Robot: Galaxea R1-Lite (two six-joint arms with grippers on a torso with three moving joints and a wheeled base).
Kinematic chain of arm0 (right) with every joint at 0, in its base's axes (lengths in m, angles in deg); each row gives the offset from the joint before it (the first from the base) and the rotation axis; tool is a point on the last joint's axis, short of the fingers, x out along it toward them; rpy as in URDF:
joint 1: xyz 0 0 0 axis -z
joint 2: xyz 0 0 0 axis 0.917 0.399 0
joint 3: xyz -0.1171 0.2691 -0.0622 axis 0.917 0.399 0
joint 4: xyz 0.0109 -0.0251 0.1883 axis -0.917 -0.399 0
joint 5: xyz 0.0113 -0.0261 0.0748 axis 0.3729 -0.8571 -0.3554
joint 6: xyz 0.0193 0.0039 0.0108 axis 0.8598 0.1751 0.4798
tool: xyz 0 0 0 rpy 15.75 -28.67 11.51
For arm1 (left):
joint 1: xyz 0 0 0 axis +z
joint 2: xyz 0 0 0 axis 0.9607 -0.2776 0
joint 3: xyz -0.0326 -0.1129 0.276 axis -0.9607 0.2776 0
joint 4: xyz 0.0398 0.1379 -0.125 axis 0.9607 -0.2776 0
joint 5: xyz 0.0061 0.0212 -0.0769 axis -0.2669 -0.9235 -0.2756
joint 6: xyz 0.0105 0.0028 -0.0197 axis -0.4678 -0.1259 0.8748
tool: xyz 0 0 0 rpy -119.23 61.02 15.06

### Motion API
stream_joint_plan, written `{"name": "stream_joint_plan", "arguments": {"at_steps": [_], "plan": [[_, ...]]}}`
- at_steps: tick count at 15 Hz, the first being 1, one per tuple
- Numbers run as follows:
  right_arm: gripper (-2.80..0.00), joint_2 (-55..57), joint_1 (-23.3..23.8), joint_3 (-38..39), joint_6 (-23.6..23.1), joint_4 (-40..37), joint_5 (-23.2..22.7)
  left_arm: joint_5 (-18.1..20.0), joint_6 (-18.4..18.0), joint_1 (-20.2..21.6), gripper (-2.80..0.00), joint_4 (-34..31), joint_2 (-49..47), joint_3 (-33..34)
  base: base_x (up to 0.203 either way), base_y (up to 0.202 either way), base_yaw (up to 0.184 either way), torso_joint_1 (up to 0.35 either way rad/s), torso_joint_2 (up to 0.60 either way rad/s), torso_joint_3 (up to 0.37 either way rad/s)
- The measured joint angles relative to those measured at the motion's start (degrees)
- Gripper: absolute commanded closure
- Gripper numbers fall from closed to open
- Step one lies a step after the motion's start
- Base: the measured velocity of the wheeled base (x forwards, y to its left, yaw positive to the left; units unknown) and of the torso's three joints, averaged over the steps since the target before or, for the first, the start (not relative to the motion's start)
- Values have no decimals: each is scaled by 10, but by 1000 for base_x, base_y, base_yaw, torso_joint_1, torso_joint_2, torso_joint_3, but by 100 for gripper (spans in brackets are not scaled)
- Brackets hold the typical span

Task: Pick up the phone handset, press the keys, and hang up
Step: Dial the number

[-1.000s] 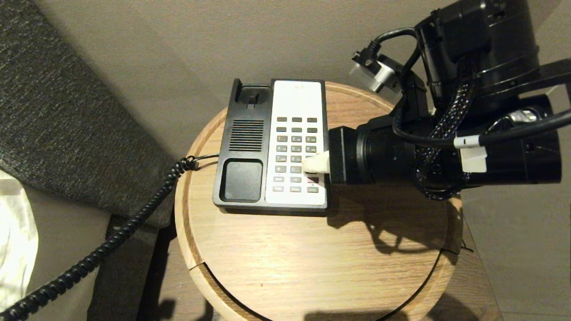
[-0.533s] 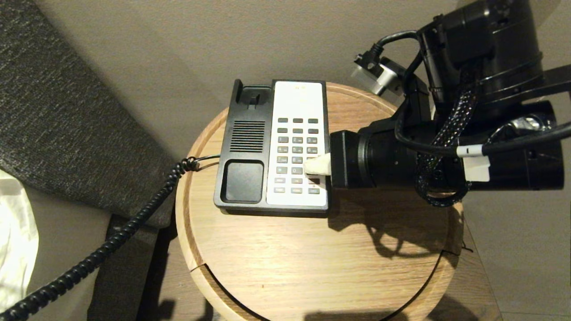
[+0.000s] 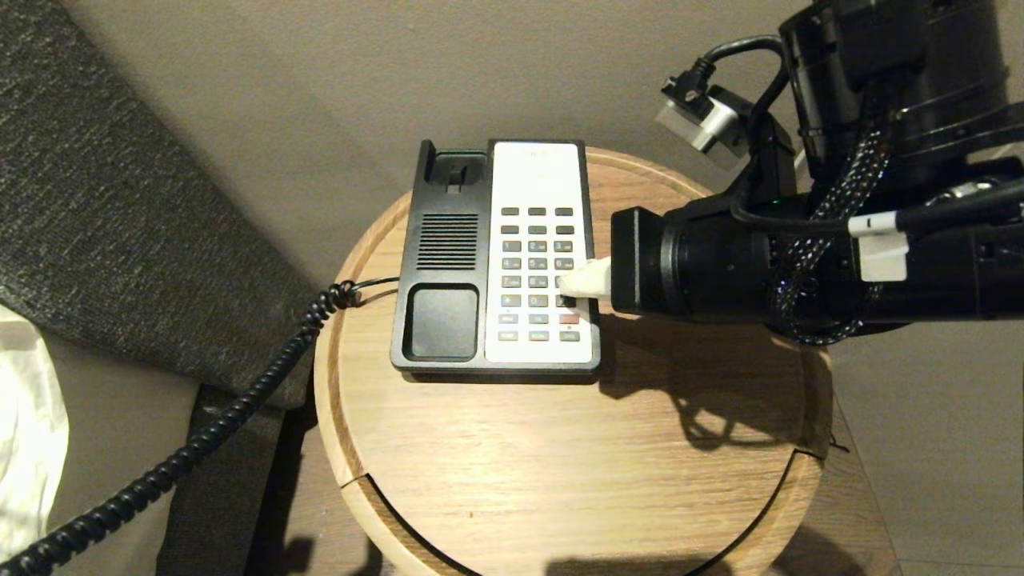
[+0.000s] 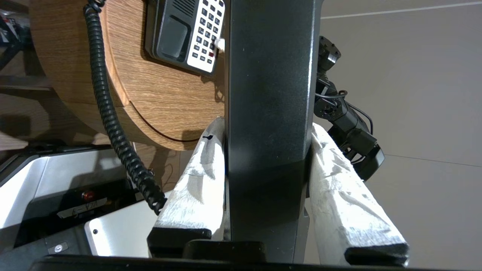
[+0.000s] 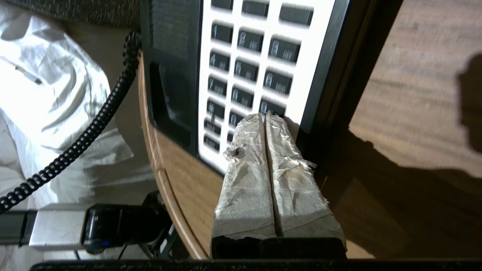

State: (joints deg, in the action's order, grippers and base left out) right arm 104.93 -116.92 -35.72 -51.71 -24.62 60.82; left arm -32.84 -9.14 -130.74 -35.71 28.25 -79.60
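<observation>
Round wooden table beside grey upholstery.

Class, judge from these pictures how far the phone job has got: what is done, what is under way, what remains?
Done: the handset is off the phone base, clamped in the left gripper; the cradle is bare. Under way: the right gripper, fingers shut together, has its tips at the keypad, at the right-hand column of keys. Left: any further key presses, then hanging up.
</observation>
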Motion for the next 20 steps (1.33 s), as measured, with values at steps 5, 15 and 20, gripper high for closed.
{"name": "stream_joint_plan", "arguments": {"at_steps": [5, 15, 20], "plan": [[0, -17, -17, 1, 26, -31, -5, 0, 0, 1, 0, 0, 1, 3, 0, 0, 0, 0, 0, 0], [0, -21, -35, 9, 58, -63, -11, 1, 0, 1, 0, -2, 4, 6, 0, 0, 0, 0, 0, 0], [0, -10, -35, 10, 47, -57, -8, 1, 0, 1, 0, -2, 4, 7, 0, 0, 0, 0, 0, 0]]}}
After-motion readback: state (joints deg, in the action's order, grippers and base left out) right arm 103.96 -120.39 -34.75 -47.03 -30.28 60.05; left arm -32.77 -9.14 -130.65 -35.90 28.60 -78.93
